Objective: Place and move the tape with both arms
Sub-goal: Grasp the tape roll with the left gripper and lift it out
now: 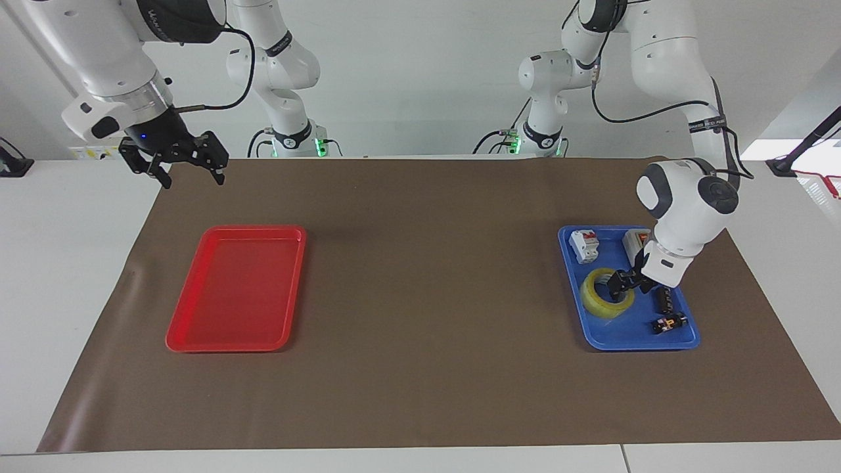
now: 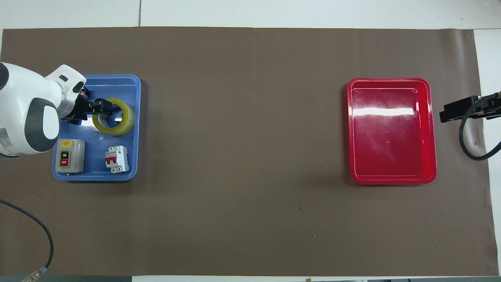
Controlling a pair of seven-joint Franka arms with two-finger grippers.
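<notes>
Hovering our left tool (image 1: 623,281) at the tape (image 1: 605,297) in the blue tray (image 1: 611,338), we keep its jaws open; our right tool (image 1: 190,167) waits spread, holding nothing.

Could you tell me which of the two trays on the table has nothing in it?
The red tray, toward the right arm's end, is bare; the blue tray holds the tape and electrical parts.
</notes>
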